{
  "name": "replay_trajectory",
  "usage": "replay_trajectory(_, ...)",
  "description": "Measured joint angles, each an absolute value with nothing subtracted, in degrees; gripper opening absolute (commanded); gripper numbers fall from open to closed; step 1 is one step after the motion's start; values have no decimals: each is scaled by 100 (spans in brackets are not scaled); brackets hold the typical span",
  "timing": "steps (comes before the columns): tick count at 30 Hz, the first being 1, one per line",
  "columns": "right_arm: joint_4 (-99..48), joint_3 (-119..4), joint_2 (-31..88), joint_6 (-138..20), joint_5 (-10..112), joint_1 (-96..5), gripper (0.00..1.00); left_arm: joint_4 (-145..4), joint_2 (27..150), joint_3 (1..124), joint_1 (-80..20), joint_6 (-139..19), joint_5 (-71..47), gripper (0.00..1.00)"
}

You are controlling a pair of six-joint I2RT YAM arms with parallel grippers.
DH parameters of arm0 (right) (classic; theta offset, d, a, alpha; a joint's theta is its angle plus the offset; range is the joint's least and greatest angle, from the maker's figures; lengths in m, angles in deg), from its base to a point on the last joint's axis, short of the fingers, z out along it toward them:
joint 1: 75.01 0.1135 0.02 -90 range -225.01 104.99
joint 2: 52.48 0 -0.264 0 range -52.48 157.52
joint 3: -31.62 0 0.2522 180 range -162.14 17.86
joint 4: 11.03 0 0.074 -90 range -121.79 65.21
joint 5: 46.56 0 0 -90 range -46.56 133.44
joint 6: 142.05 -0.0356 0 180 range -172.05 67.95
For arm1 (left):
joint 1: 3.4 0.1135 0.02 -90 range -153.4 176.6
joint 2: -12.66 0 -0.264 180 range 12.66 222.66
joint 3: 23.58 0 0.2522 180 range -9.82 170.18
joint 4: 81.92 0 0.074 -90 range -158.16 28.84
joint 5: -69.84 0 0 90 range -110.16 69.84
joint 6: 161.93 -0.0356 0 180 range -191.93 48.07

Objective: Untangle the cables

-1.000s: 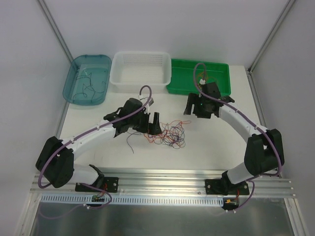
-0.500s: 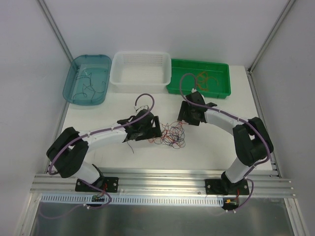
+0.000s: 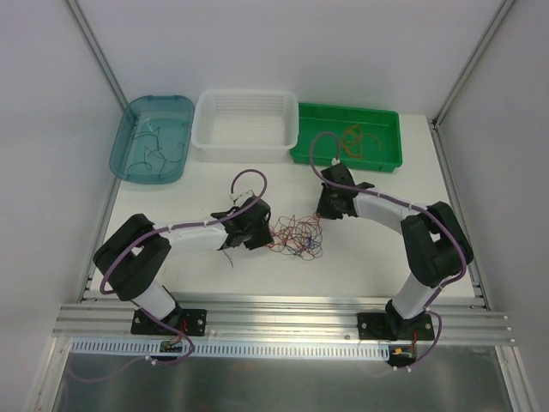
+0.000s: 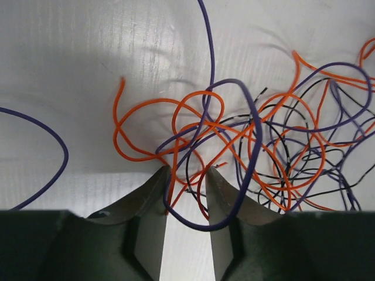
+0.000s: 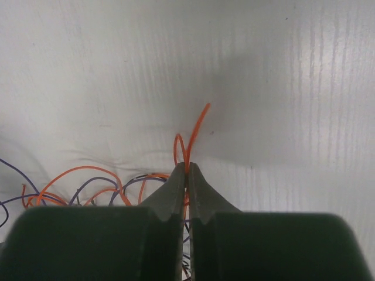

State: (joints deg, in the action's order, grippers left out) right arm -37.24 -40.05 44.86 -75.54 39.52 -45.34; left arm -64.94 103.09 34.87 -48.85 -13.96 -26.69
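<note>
I see cables (image 3: 293,235) tangled mid table (image 3: 369,257), between both arms | left gripper (image 4: 187,170) part-spread, gap showing, tips straddling orange, black and purple strands at tangle's left edge | right gripper (image 5: 187,166) pressed together, pinching one orange strand (image 5: 198,126) at tangle's far right edge

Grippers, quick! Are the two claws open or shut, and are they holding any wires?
Left gripper: open, jaws apart with a few strands of the cables between them.
Right gripper: shut on one orange cable.
</note>
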Motion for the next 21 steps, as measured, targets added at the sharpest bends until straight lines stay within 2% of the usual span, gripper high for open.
replay_trajectory(1, -3739, -3989, 4471, -7536, 3937, -4534, 1, -6509, 10309, 3434, -4883, -1372, -2669, 25)
replay_trajectory(2, -3756, -3974, 4440, -7512, 3911, -4534, 1, -6533, 10305, 3404, -4885, -1341, -2673, 15)
replay_trajectory(5, -3929, -3967, 4215, -7359, 3744, -4534, 1, -6614, 10267, 3277, -4885, -1278, -2684, 1)
replay_trajectory(6, -4014, -3970, 4069, -7285, 3657, -4534, 1, -6623, 10213, 3218, -4885, -1267, -2695, 0)
replay_trajectory(10, -4580, -4188, 3256, -6891, 3275, -4611, 1, -6529, 9924, 2999, -4878, -1315, -2822, 0)
replay_trajectory(17, -5446, -5602, 1835, -6026, 2765, -5337, 1, -6109, 9358, 2886, -4548, -1673, -3055, 2)
replay_trajectory(18, -5553, -5819, 1669, -5875, 2724, -5450, 1, -6067, 9273, 2883, -4478, -1737, -3097, 3)
replay_trajectory(21, -5846, -6385, 1284, -5486, 2733, -5599, 1, -5947, 8901, 2868, -4282, -2001, -3180, 16)
